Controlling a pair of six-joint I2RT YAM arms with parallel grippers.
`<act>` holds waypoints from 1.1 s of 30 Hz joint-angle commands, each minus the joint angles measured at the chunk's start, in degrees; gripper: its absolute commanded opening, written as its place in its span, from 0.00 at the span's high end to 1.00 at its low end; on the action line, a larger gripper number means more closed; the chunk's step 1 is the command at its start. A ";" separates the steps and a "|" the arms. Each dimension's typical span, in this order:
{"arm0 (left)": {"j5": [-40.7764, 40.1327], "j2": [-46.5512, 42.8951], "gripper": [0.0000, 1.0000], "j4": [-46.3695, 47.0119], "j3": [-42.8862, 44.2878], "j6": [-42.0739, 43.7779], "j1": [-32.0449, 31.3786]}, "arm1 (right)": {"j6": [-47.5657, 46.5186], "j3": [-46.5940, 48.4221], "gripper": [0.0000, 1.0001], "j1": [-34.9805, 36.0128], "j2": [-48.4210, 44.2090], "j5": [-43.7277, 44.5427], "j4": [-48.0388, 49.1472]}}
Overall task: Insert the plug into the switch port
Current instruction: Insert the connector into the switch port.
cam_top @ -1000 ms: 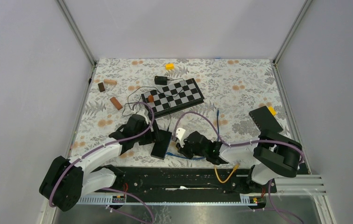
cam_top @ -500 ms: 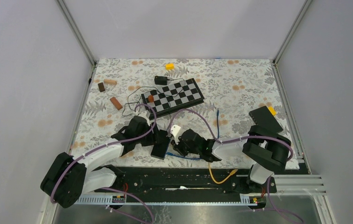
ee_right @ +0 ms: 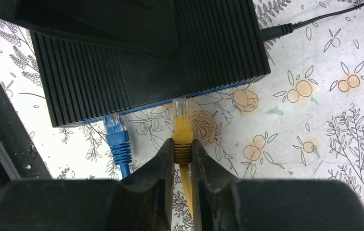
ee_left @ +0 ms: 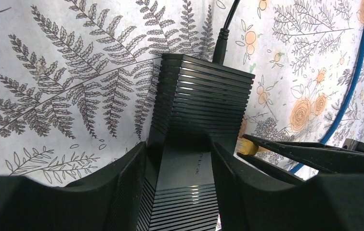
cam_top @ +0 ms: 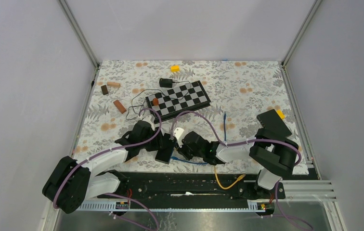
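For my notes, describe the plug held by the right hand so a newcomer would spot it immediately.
Find the black ribbed switch box lying on the floral tablecloth near the arms' bases. At its port edge, the right hand pinches a yellow network plug with a clear tip. The neighbouring plug there is blue and unheld.

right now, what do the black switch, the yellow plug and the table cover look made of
The switch looks like moulded plastic, black and semi-gloss: its ribbed top catches light in stripes. The yellow plug has a clear hard-plastic tip and a yellow, probably rubbery boot. The table cover seems a matte printed cloth or vinyl; the pictures leave that open.
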 commanded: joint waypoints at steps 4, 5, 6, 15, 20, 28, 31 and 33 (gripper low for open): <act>1.58 0.99 0.47 2.85 -0.93 0.33 -0.24 | -2.90 3.01 1.00 0.54 1.40 -1.25 -4.53; 1.49 1.07 0.47 2.85 -0.93 0.34 -0.22 | -3.19 3.18 1.00 0.52 1.57 -1.40 -4.92; 1.41 1.08 0.47 2.85 -1.01 0.34 -0.24 | -3.54 3.27 1.00 0.56 1.71 -1.41 -5.31; 1.92 -0.17 0.42 7.87 -4.26 -4.42 -0.16 | -5.90 2.42 1.00 0.57 1.59 0.14 -5.86; 2.22 0.55 0.42 9.03 -4.79 -5.21 -0.16 | -7.85 3.16 1.00 0.65 1.52 0.79 -8.27; 1.17 -0.20 0.42 8.99 -6.08 -5.39 -0.16 | -8.91 4.08 1.00 0.66 1.57 1.96 -11.90; 0.64 -0.46 0.42 8.92 -6.29 -5.43 -0.11 | -8.91 5.19 1.00 0.65 2.01 1.93 -14.16; 0.11 -0.62 0.41 8.74 -6.37 -5.47 0.01 | -8.83 5.67 1.00 0.65 2.11 2.20 -15.27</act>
